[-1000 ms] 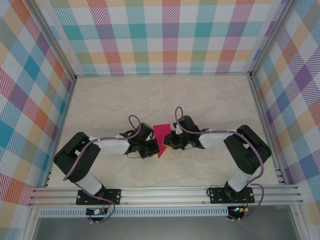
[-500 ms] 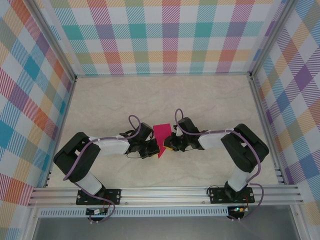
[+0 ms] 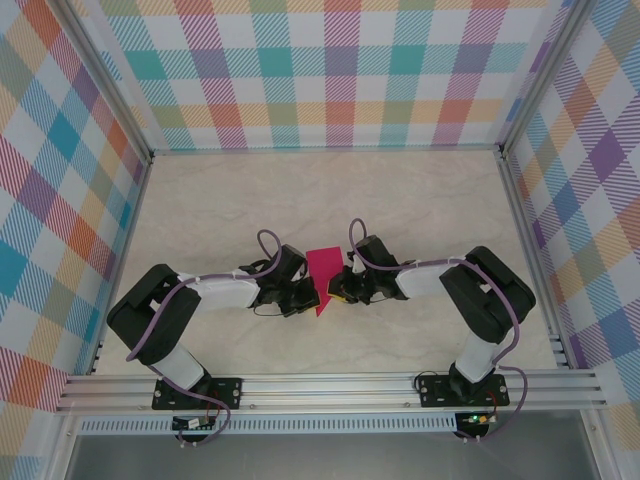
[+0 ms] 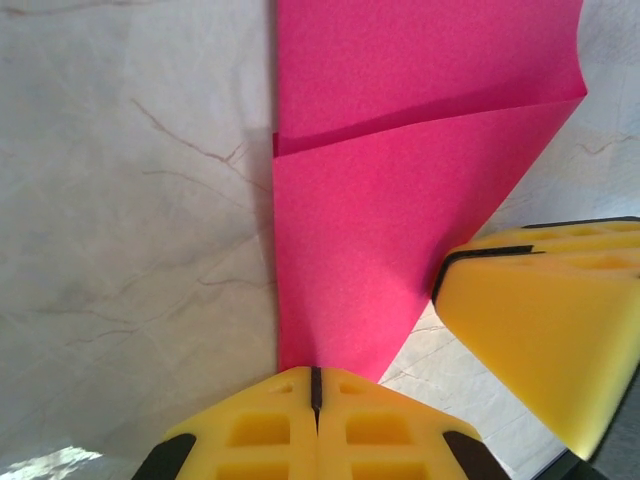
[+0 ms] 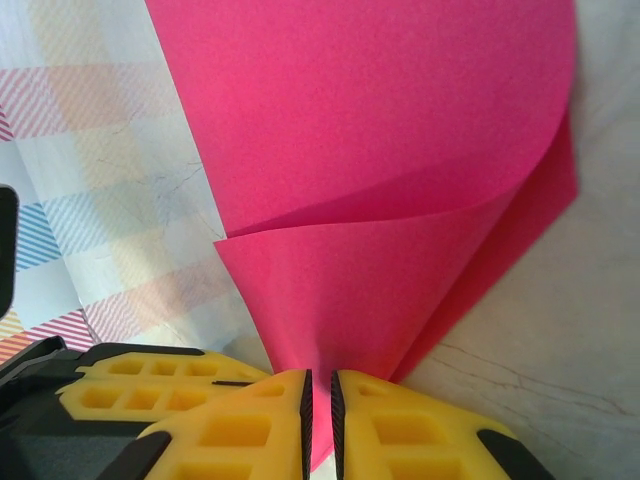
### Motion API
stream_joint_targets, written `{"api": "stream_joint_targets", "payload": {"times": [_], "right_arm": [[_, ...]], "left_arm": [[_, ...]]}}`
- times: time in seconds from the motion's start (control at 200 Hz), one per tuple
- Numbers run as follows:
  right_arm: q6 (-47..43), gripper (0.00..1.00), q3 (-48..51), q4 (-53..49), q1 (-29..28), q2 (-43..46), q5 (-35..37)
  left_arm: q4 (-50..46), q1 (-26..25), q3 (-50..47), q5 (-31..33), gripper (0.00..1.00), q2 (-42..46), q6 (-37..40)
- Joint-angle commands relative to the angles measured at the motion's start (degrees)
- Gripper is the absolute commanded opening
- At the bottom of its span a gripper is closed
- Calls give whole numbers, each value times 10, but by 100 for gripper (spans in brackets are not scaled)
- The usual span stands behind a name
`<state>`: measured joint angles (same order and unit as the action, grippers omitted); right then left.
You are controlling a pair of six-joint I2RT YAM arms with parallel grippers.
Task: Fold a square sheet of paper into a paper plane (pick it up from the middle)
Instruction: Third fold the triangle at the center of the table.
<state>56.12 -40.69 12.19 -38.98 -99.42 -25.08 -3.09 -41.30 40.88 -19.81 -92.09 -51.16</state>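
Over the pale marbled table that spreads beneath both sets of jaws, the square sheet of paper, magenta-pink, fans out ahead of the jaws and narrows to a point right at them, one side curled over and a slanting crease across it. The left gripper has its yellow jaws pressed together on that narrow end. The right gripper is part open around the same end from the other side, pink paper showing in the slit between its jaws, and one of its fingers sits just beside the left jaws.
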Motion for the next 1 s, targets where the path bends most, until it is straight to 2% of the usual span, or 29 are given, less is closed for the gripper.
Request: {"api": "stream_joint_targets", "payload": {"times": [0.0,0.42,0.655,0.995], "right_arm": [[-6,16,-4,-14,2,-7,6],[-4,16,-13,-29,2,-15,10],[4,16,-21,-32,2,-8,14],[22,16,-28,-38,2,-5,18]], "left_arm": [[-18,-7,17,7,1,7,10],[1,-7,12,-11,1,45,9],[29,-11,7,-33,2,43,7],[13,-29,18,-21,2,21,23]]}}
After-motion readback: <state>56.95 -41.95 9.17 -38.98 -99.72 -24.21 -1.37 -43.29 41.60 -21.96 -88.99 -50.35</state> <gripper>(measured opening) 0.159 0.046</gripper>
